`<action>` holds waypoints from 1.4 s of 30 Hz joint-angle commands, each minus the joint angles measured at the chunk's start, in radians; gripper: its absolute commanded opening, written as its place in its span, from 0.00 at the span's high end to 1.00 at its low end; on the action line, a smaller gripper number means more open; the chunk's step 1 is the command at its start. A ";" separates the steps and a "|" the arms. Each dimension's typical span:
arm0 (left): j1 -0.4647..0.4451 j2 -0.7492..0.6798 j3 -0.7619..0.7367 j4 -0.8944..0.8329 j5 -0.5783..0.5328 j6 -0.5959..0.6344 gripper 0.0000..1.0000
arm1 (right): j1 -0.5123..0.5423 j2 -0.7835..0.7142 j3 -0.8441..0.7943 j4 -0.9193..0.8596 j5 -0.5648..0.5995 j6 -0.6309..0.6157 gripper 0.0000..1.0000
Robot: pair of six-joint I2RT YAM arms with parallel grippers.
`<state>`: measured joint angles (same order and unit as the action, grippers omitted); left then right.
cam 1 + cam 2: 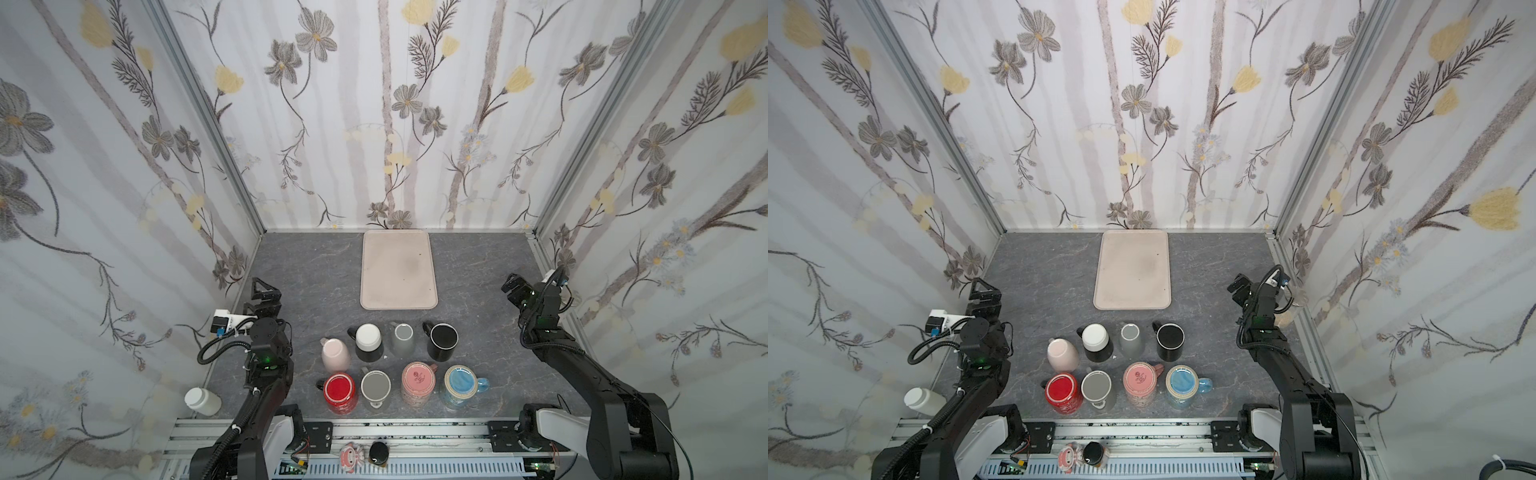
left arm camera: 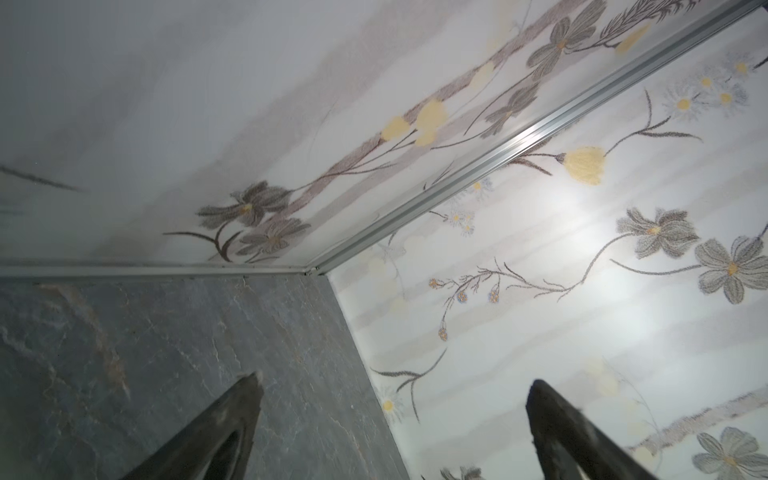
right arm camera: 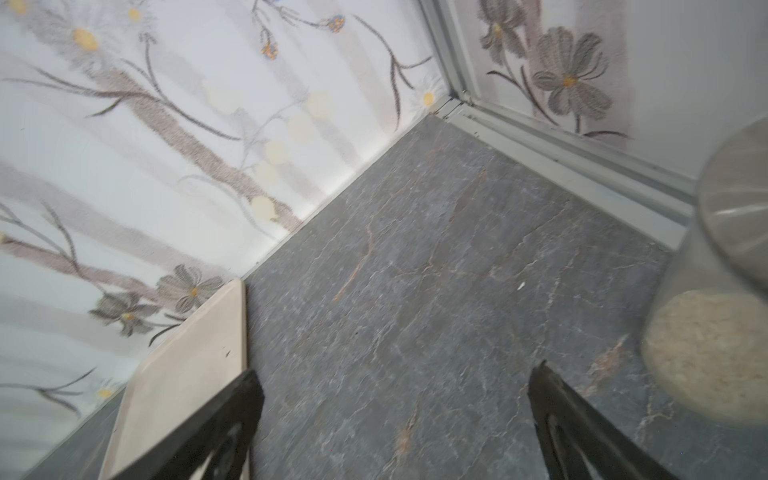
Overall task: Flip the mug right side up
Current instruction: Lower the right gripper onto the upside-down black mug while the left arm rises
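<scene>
Several mugs stand in two rows near the table's front, seen in both top views. In the back row are a pale pink mug (image 1: 335, 354), a black mug with a white base (image 1: 368, 341), a grey mug (image 1: 402, 338) and a black mug (image 1: 441, 340). The front row holds red (image 1: 340, 390), grey (image 1: 375, 387), pink (image 1: 417, 380) and blue (image 1: 459, 383) mugs. The pink one shows a stamped base, so it is upside down. My left gripper (image 1: 259, 287) (image 2: 390, 386) is open and empty, left of the mugs. At the right wall, my right gripper (image 1: 509, 284) (image 3: 395, 374) is open and empty too.
A beige tray (image 1: 399, 270) lies behind the mugs against the back wall. A white bottle (image 1: 202, 401) stands at the front left corner. Close to the right gripper is a clear jar (image 3: 715, 332) with pale grains. Walls close three sides.
</scene>
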<state>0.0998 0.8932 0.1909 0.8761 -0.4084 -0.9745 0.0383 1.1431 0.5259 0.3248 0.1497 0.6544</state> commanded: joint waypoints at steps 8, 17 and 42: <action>-0.062 -0.069 0.146 -0.150 0.363 -0.010 0.00 | 0.209 -0.212 0.014 -0.433 -0.090 -0.123 0.00; -0.338 0.029 0.302 -0.341 0.504 0.163 0.00 | 0.376 -0.220 0.077 -0.708 -0.143 -0.161 0.01; -0.449 0.123 0.365 -0.361 0.650 0.232 0.00 | 0.775 -0.023 0.263 -0.855 0.004 -0.106 0.00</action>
<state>-0.3454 1.0096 0.5442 0.4980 0.2138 -0.7429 0.7994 1.0943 0.7780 -0.5537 0.0776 0.5350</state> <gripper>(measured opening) 0.994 0.996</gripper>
